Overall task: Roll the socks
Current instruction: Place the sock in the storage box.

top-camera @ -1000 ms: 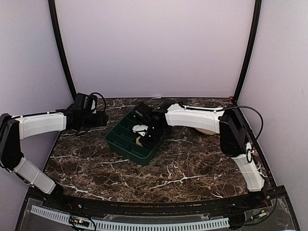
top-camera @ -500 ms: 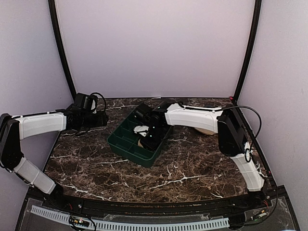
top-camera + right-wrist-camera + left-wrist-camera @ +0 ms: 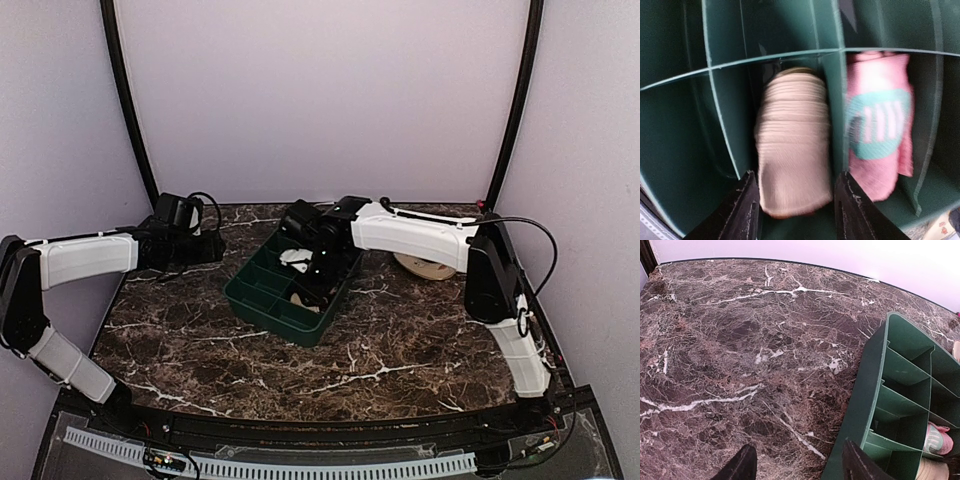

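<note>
Green plastic catches the eye first: a divided tray (image 3: pixel 250 292) sits at an angle in the middle of the dark, white-veined marble table (image 3: pixel 400 350), and both socks are inside it. From the right wrist view, the tan-beige sock (image 3: pixel 792 145) lies rolled into a fat bundle in one compartment, and the pink sock (image 3: pixel 879 125), with its teal patch and white stripes, is tucked into the compartment just beside it, a thin green divider between the two. The right gripper (image 3: pixel 796 192) hangs directly over the tan roll with its two black fingers spread, one on each side of the bundle; that view is blurred, but the fingers look parted rather than pinching the fabric, and I cannot tell whether either one brushes it. The right arm reaches in from the far right side of the table and bends down over the tray. The left gripper (image 3: pixel 797 460) is off to the left, well apart from the socks, hovering over bare marble just beside the tray's outer wall, its fingers wide and nothing between them. Behind the right arm, near the back right of the table, a pale round object (image 3: pixel 425 266) lies half hidden; I cannot make out what it is.
</note>
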You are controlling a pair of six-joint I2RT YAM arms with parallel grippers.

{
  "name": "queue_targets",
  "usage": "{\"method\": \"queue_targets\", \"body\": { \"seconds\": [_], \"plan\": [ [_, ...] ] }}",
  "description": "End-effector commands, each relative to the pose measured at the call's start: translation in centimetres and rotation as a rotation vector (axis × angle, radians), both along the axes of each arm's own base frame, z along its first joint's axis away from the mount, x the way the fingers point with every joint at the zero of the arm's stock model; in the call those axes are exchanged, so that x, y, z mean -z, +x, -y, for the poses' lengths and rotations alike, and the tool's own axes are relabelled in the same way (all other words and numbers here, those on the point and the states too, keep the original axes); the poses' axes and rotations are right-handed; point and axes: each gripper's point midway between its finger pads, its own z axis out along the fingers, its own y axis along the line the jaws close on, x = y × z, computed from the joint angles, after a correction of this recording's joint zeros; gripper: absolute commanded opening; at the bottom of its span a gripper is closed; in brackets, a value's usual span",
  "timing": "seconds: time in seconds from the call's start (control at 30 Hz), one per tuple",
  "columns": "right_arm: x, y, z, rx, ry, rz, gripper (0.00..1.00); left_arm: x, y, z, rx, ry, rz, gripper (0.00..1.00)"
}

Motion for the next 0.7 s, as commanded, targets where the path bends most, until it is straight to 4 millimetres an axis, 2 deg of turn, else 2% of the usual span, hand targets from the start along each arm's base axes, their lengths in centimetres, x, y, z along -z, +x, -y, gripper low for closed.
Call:
{"method": "queue_targets", "body": {
  "seconds": [0.0, 0.1, 0.2, 0.43, 0.53, 0.67],
  "plan": [
    [-2.9, 0.9, 1.0, 0.034, 0.031, 0.063, 0.49, -1.2, 0.7, 0.1, -0.002, -0.005, 0.023, 0.61],
    [-2.7, 0.9, 1.0, 0.035, 0.039, 0.06, 0.51, -1.2, 0.7, 0.1, -0.004, -0.008, 0.019, 0.61],
    [-3.4, 1.1, 0.8, 0.035, 0.055, 0.074, 0.52, -1.2, 0.7, 0.0, -0.01, -0.01, 0.017, 0.61],
    [-8.2, 2.3, 1.0, 0.084, 0.182, 0.217, 0.53, -2.4, 1.1, -0.1, -0.016, 0.004, 0.045, 0.61],
    [-9.7, 2.8, 2.2, 0.143, 0.238, 0.291, 0.52, -3.2, 1.4, -0.4, -0.024, 0.023, 0.057, 0.61],
    [-12.0, 3.7, 5.6, 0.28, 0.305, 0.433, 0.52, -4.8, 1.9, -1.6, -0.068, 0.06, 0.098, 0.61]
  ]
}}
